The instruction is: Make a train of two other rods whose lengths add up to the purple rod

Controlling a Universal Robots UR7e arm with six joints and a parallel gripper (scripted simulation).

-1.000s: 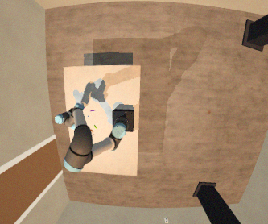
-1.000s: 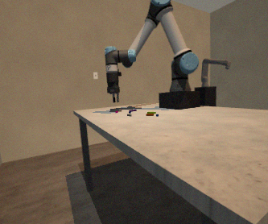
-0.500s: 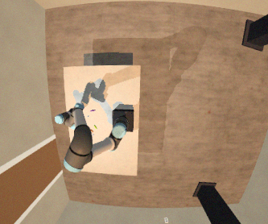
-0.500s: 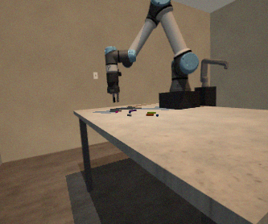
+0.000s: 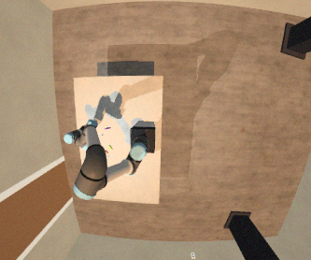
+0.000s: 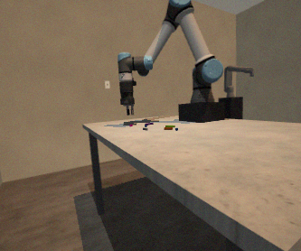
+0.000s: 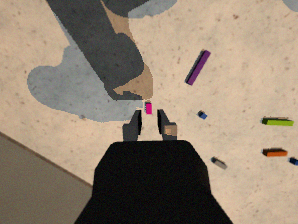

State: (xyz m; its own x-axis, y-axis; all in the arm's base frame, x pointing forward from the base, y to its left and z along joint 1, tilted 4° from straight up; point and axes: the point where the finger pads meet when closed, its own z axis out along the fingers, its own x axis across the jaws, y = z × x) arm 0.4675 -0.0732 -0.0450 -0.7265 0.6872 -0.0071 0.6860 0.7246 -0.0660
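In the wrist view my gripper (image 7: 149,117) hangs above the table with its fingers partly apart and nothing between them. A short magenta rod (image 7: 148,107) lies flat on the table just past the fingertips, seen in the gap between them. The purple rod (image 7: 198,67) lies to the far right of it. A blue rod (image 7: 202,115), a lime rod (image 7: 277,121), an orange rod (image 7: 274,152) and a grey rod (image 7: 218,163) lie scattered at the right. In the side view the gripper (image 6: 128,110) is clearly above the table, over the magenta rod (image 6: 131,125).
A second blue rod (image 7: 293,161) shows at the right edge of the wrist view. The table's edge runs close at the lower left of the wrist view. The arm's black base block (image 6: 204,112) stands behind the rods.
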